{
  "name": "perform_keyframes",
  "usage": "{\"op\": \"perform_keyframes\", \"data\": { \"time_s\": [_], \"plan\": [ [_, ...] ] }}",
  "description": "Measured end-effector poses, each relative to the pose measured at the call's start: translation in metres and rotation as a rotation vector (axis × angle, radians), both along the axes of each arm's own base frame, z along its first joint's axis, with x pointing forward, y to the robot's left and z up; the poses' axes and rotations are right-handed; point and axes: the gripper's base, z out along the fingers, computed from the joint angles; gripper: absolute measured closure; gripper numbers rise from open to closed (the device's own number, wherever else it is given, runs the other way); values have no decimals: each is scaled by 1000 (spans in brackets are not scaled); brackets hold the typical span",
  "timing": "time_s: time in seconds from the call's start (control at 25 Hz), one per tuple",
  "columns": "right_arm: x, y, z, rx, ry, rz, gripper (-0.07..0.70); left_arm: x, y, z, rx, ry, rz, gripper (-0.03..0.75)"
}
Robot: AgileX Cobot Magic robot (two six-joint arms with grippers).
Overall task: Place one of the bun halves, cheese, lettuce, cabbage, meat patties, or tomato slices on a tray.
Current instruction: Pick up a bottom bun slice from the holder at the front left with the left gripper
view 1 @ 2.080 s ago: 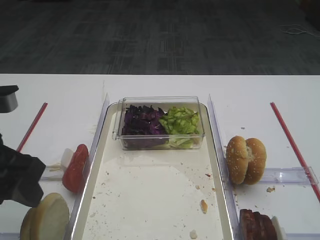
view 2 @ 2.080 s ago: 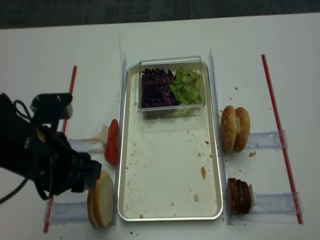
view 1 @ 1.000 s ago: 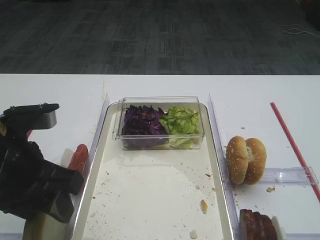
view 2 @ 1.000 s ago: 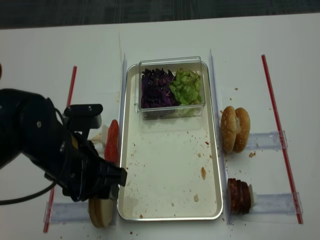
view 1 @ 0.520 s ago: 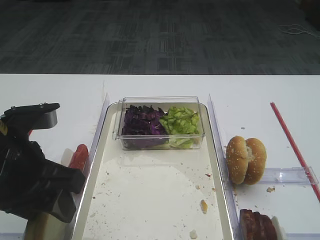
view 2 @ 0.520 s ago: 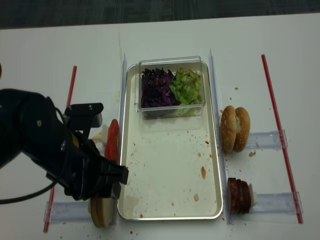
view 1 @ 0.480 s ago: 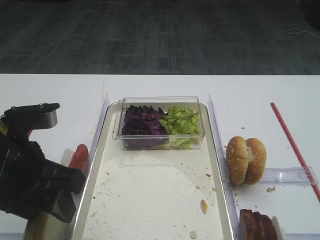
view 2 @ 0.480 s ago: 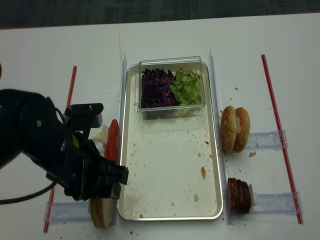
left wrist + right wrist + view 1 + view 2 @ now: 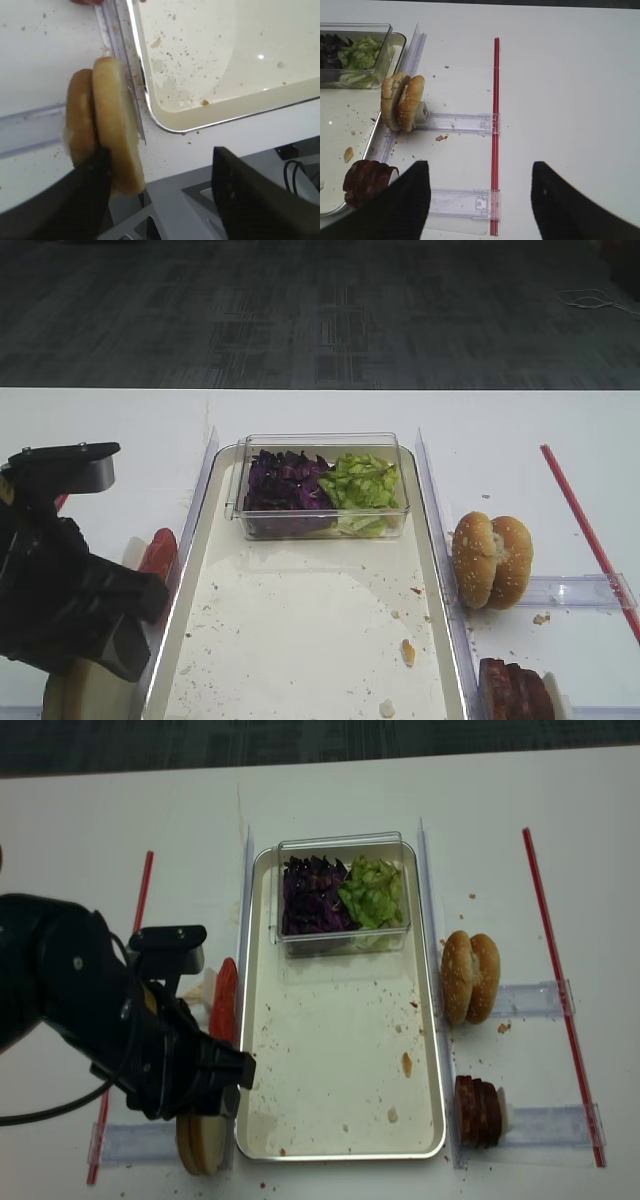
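Observation:
Two bun halves [image 9: 107,150] stand on edge just left of the tray [image 9: 210,60], the right one's pale face toward the tray. My left gripper [image 9: 160,152] is open around them: one finger overlaps the left half and the other hangs far to the right over the table edge. From above, my left arm [image 9: 140,1040] covers most of the bun halves [image 9: 205,1145]. Tomato slices [image 9: 226,1000] stand beside the tray [image 9: 340,1050]. Lettuce [image 9: 372,892] and cabbage [image 9: 312,895] fill a tub. Meat patties [image 9: 478,1112] stand right of the tray. Cheese is out of view. My right gripper [image 9: 480,165] is open and holds nothing.
A clear tub [image 9: 325,525] sits at the tray's far end. Sesame-seeded buns [image 9: 470,977] stand in a clear holder at the right. Red strips [image 9: 560,990] run along both sides of the table. The table's near edge lies just beneath my left gripper.
My left arm swung right and came down over the bun halves, hiding most of them from above. Over the last second it has hardly moved.

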Motion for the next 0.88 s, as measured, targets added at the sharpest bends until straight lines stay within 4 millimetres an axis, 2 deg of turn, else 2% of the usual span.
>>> {"op": "perform_keyframes", "data": {
  "time_s": [0.2, 0.88],
  "plan": [
    [0, 0, 0, 0, 0, 0, 151, 3, -2, 6, -7, -13, -2, 278],
    [0, 0, 0, 0, 0, 0, 151, 3, 2, 5, 30, -13, -4, 278]
  ]
}}
